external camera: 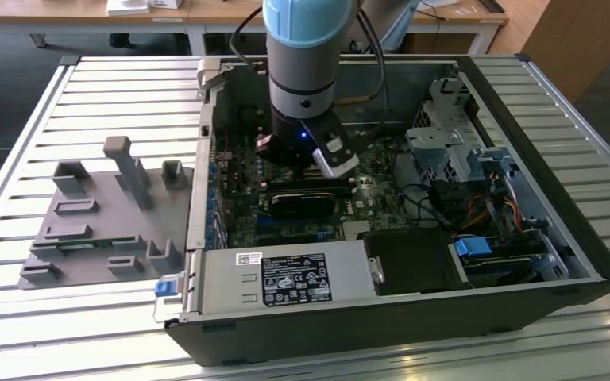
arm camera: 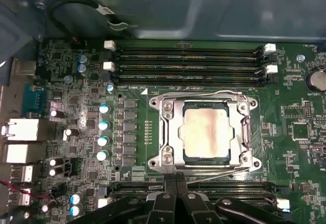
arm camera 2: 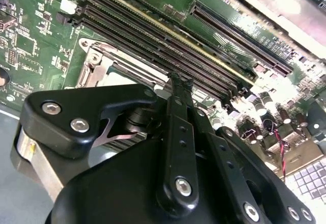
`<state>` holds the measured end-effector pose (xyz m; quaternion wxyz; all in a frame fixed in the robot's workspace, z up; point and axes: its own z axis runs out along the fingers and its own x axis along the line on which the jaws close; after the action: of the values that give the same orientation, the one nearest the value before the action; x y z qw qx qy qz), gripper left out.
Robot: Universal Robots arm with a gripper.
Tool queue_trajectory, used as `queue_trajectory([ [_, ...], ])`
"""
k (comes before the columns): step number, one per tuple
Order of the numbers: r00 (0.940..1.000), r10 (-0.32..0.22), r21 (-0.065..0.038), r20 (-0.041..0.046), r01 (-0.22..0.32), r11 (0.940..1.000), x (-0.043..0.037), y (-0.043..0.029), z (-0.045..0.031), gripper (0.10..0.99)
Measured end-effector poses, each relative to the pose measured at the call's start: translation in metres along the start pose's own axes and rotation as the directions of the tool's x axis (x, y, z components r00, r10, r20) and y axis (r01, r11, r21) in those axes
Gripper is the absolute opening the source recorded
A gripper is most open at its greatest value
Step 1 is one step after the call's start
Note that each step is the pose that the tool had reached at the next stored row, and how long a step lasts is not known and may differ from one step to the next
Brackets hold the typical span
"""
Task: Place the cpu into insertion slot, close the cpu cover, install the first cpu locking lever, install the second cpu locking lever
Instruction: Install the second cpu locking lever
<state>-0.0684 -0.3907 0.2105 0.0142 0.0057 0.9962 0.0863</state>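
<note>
In the first wrist view the cpu (arm camera: 206, 132) lies flat in the insertion slot (arm camera: 153, 102), its dull silver top showing through the window of the cpu cover (arm camera: 170, 132), which lies down over it. One wire locking lever (arm camera: 224, 92) runs along the slot's far side and another (arm camera: 219, 172) along the side nearest my gripper. My gripper (arm camera: 176, 182) is shut, its fingertips together at the slot's edge beside that lever. The second wrist view shows the gripper (arm camera 2: 179, 79) just off a corner of the cover (arm camera 2: 109, 63). In the exterior view the gripper (external camera: 303, 167) hangs low over the motherboard.
Long black memory slots (arm camera: 188, 63) flank the socket on two sides. Capacitors (arm camera: 103, 124) and rear ports (arm camera: 20, 132) stand nearby. The open case holds a grey power supply box (external camera: 283, 278), a black block (external camera: 305, 202) and a drive cage (external camera: 464, 151). A grey fixture (external camera: 104, 214) sits on the slatted table.
</note>
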Motion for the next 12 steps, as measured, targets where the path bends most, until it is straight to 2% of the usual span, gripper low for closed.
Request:
queue_trajectory([
  [3, 1.0000, 0.000, -0.007, -0.0002, 0.000, 1.0000, 0.0000, -0.0030, -0.0004, 0.106],
  [9, 1.0000, 0.001, -0.034, -0.0004, -0.001, 0.9994, 0.0006, -0.0053, -0.0003, 0.106],
  [12, 1.0000, 0.001, -0.037, -0.0003, -0.001, 0.9993, 0.0013, -0.0066, 0.0008, 0.106],
])
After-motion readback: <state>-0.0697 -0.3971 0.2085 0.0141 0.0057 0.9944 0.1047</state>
